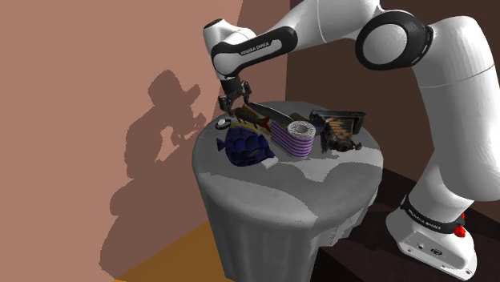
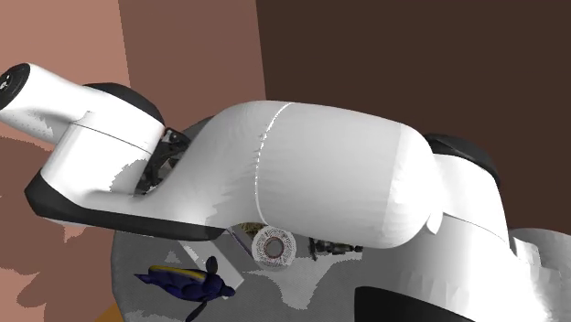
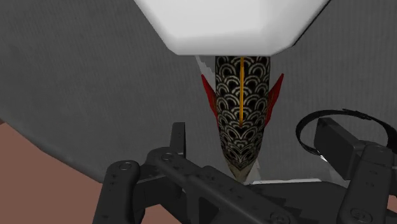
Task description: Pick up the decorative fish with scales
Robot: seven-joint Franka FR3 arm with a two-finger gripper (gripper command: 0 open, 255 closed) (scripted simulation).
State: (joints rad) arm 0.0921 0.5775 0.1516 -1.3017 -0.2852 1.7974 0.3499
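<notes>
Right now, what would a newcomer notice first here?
The black scaled fish with red fins and a gold stripe, lying on the grey table below the open gripper. Then the dark blue fish on the left of the table in the shoulder view, beside a purple roll.

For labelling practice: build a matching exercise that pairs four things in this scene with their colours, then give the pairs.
Things:
1. scaled fish
2. round-bodied fish
3. ribbed cylinder
4. table

Colours:
A. grey
B. purple stripes
C. black with pale scale arcs, red fins
D. dark blue

Pairs: 1-C; 2-D; 3-B; 4-A
</notes>
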